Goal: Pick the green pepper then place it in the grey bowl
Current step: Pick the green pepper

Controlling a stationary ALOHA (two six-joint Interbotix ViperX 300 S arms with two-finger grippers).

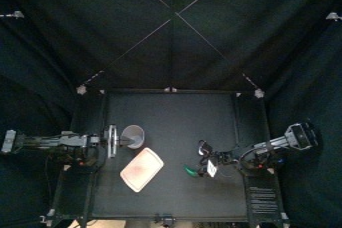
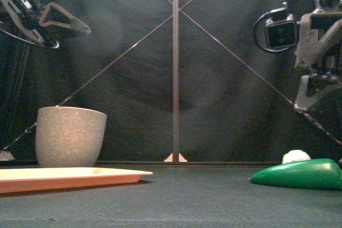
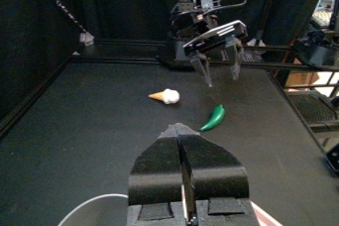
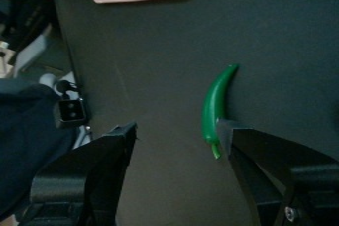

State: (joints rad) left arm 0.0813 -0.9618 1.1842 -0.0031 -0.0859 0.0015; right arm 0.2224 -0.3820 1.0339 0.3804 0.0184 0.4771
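Observation:
The green pepper (image 1: 213, 170) lies flat on the table right of the middle, long and curved (image 3: 213, 117), low at the right in the front view (image 2: 301, 174). My right gripper (image 4: 179, 131) hangs open above it, and the pepper (image 4: 219, 106) shows between and just beyond its jaws, untouched. The grey speckled cup (image 1: 132, 134) stands upright on the left (image 2: 70, 135). Raised beside the cup, my left gripper (image 3: 189, 175) is shut on nothing. From the left wrist view, the right gripper (image 3: 219, 52) hovers over the pepper.
A flat pink tray (image 1: 142, 170) lies in front of the cup (image 2: 67, 179). A small white and orange toy (image 3: 166, 96) sits close behind the pepper.

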